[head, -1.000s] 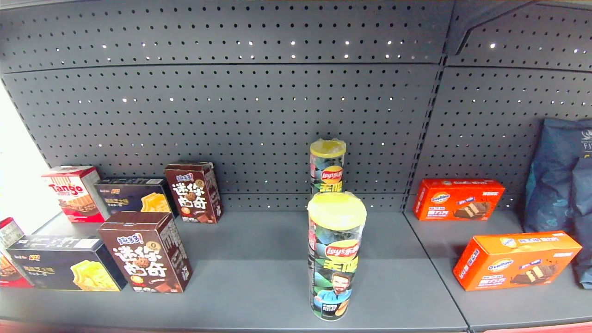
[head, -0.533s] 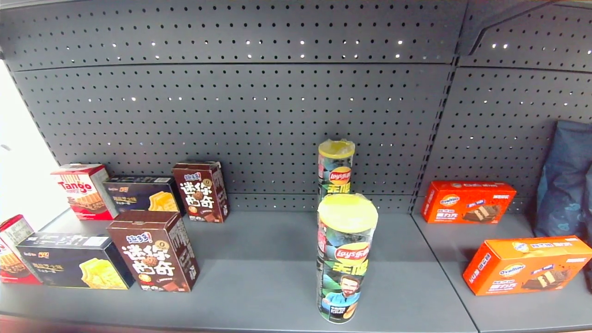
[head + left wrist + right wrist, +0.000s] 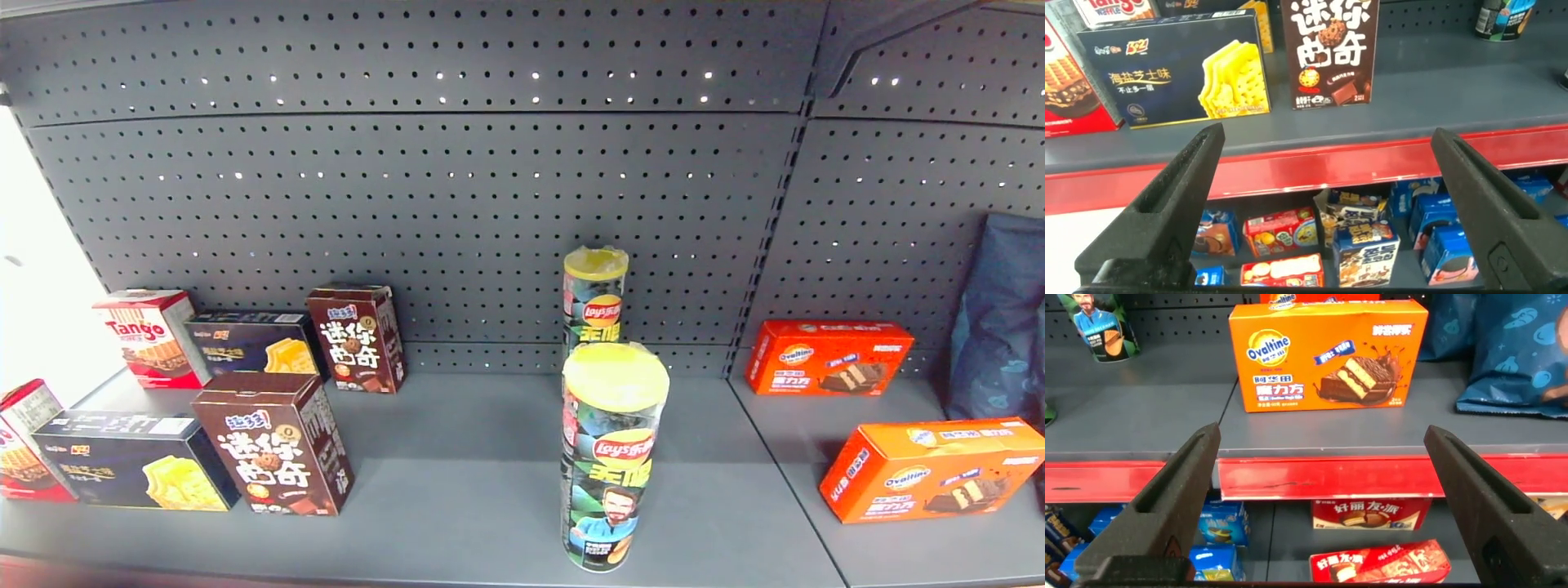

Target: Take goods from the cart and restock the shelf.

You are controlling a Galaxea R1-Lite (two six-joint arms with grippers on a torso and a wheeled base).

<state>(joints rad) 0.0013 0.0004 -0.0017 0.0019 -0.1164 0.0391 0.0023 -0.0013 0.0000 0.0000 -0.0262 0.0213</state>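
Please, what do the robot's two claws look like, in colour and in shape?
The left claw and the right claw look alike. Each has two matte black fingers that are long and flat-sided, wide at the base and narrowing towards the tip.

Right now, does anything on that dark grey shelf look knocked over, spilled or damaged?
Nothing stands out. On the dark grey metal shelf, the front yellow-lidded chip can and the rear yellow-lidded can stand upright. The front brown cardboard box and front orange cardboard box look intact.
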